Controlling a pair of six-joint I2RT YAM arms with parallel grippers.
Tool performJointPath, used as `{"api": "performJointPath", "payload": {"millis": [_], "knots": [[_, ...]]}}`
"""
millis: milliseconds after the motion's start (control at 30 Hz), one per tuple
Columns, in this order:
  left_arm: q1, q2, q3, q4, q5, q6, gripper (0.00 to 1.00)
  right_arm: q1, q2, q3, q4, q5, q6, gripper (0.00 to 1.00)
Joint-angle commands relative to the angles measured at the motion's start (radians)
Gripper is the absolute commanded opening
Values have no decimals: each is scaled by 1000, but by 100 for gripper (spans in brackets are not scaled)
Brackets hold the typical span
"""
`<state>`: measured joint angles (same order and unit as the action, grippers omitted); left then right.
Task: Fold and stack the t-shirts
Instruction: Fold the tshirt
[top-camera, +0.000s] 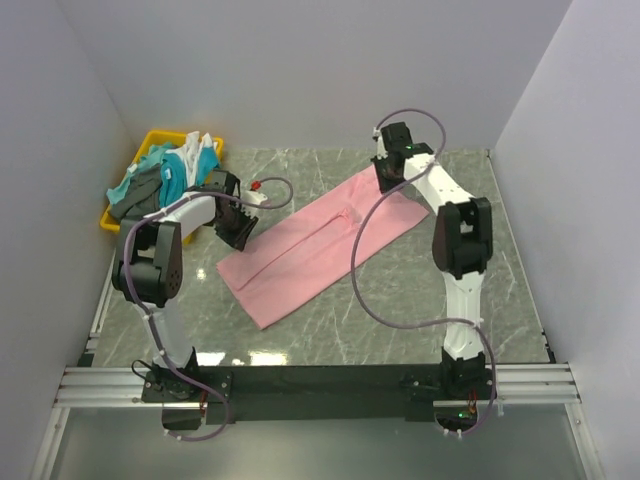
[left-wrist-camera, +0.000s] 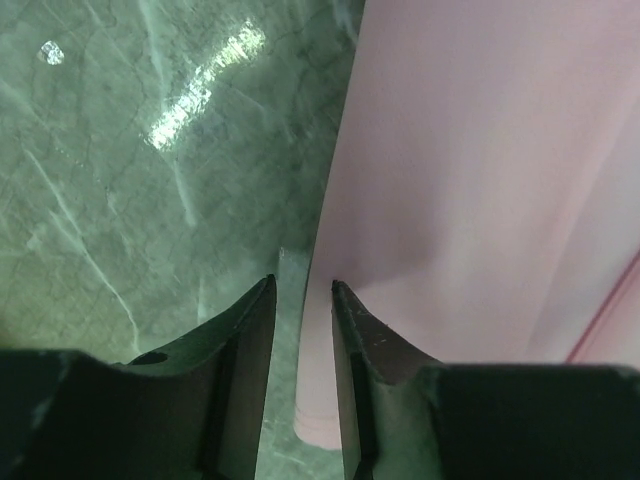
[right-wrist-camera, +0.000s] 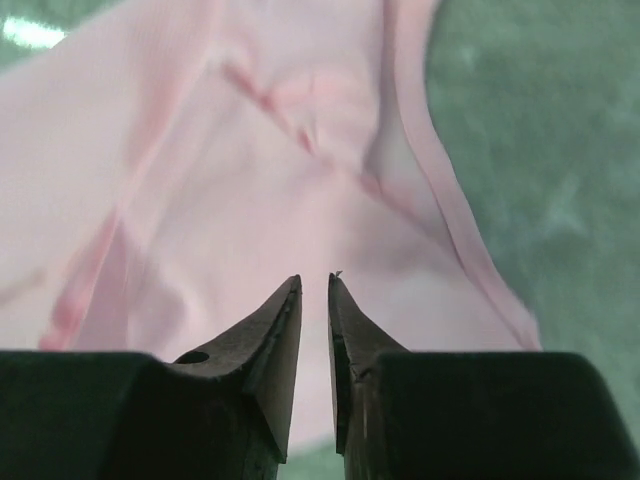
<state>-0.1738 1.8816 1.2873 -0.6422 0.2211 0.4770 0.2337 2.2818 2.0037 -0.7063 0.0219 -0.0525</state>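
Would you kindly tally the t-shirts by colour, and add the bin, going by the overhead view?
Pink t-shirt: 1
Teal t-shirt: 1
Dark grey t-shirt: 1
White t-shirt: 1
Yellow bin: 1
Total: 5
The pile in the bin is bunched up, so those three counts go by the colours showing.

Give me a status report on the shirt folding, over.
Left end effector jaws slightly apart at pink t-shirt edge, empty. Right end effector likewise, over its far end. Other shirts heaped in yellow bin. Nothing in the way.
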Motion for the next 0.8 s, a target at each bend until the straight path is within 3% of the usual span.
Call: {"api": "performJointPath", "payload": {"millis": [0,133,233,433,567,767], "knots": [[-1,13,21,44,1,21,34,-23,-218,-120,18,24,-6,25],[-7,-15,-83,38,-11,81,32,-27,-271,-220,-48,7,51,27],[-21,-58,-158,15,-17,110,29,-34,-230,-232,-122,-11,109,21],[-151,-182,-275,-117,32,144,27,-68,-179,-255,-134,-65,117,18],[-263,-243,-296,-181,130,123,28,-73,-134,-231,-131,-89,112,17],[-237,-254,-229,-203,238,60,33,-60,25,-57,-163,-97,123,14]]}}
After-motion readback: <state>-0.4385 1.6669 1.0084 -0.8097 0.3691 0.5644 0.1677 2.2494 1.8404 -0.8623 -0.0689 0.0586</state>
